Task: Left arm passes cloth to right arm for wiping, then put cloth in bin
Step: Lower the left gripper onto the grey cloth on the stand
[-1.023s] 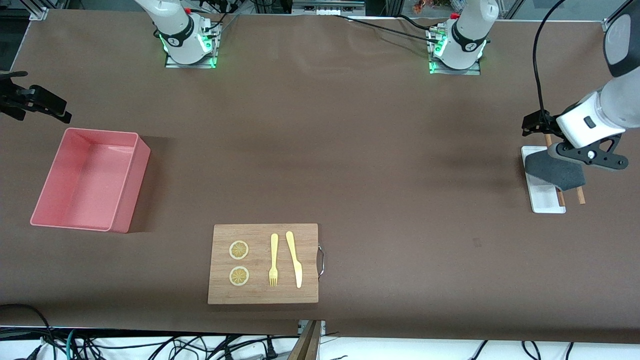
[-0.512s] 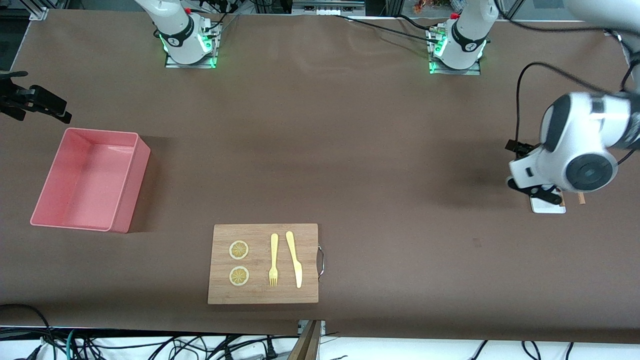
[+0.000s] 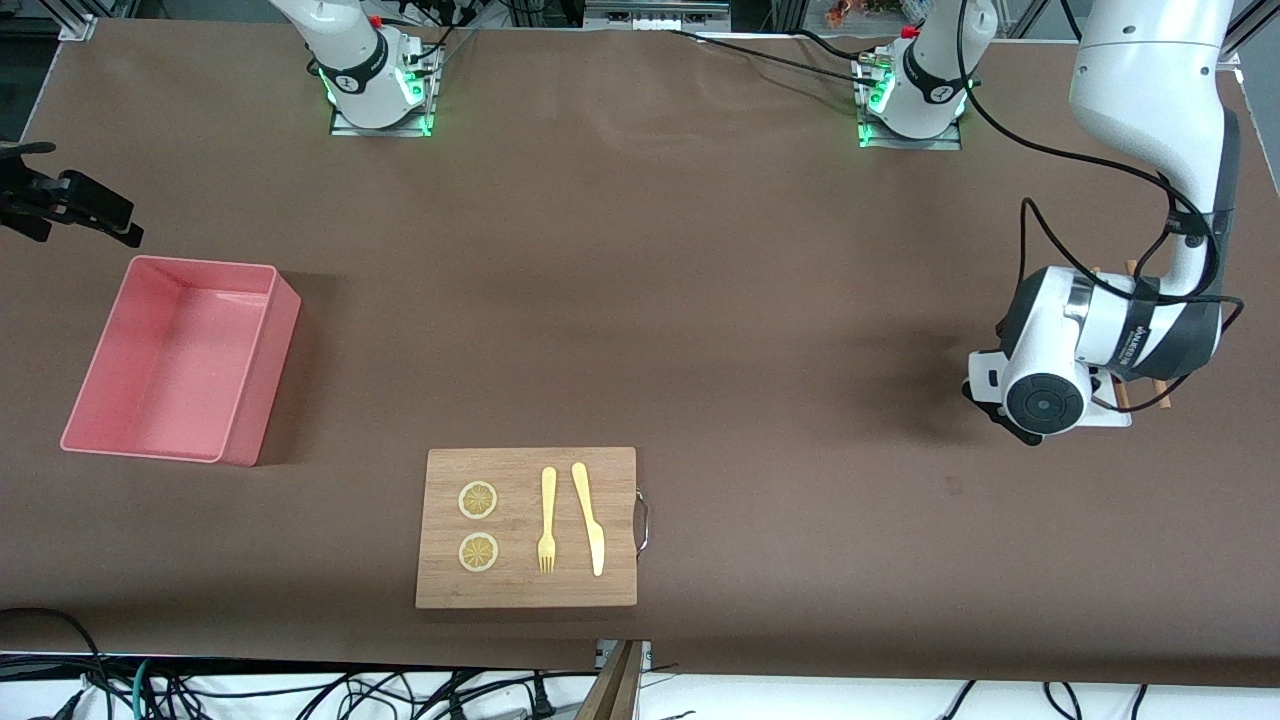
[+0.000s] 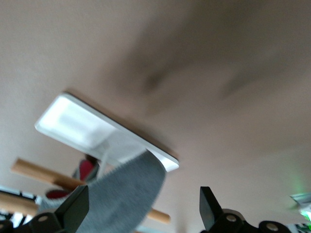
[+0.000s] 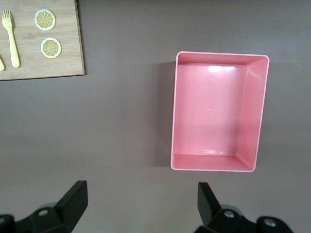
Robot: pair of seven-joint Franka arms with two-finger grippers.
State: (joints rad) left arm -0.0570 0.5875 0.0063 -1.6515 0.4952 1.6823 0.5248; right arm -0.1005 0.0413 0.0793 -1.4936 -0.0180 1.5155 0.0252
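1. Front view: the left arm (image 3: 1150, 90) has swung down over the white tray (image 3: 1110, 418) at its end of the table. A second ago the grey cloth lay in plain sight there; now the wrist hides it. The pink bin (image 3: 262, 380), the cutting board (image 3: 526, 590) and the waiting right gripper (image 3: 70, 205) have not moved.
2. Left wrist view: the left gripper (image 4: 141, 213) is spread wide just above the cloth (image 4: 129, 187), which drapes over the tray (image 4: 73, 124) and wooden sticks (image 4: 36, 171).
3. Right wrist view: the right gripper (image 5: 141, 206) is wide open and holds nothing, high over the table beside the bin (image 5: 257, 116).
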